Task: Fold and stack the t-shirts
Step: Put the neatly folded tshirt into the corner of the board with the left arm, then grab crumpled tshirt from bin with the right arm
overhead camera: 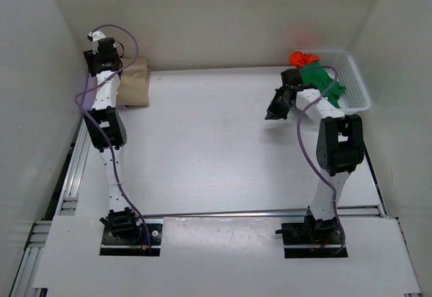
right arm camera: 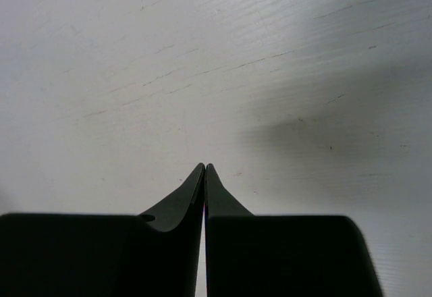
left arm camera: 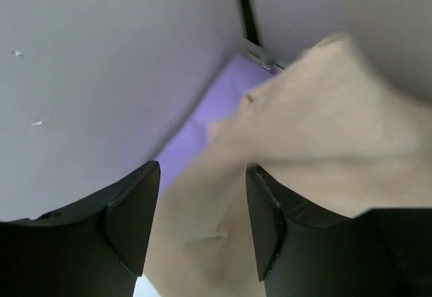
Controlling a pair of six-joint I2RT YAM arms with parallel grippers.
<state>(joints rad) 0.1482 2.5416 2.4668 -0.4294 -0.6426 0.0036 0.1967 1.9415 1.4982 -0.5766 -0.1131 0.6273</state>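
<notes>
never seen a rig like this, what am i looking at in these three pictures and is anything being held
Two robot arms are bolted at the near edge of a white table. The wide picture looks down from above; the other two come from cameras on each wrist. A beige t-shirt lies in the far left corner on a lilac t-shirt; the left gripper is open over it. A green t-shirt and an orange-red t-shirt sit in a white mesh basket. The right gripper is shut and empty.
</notes>
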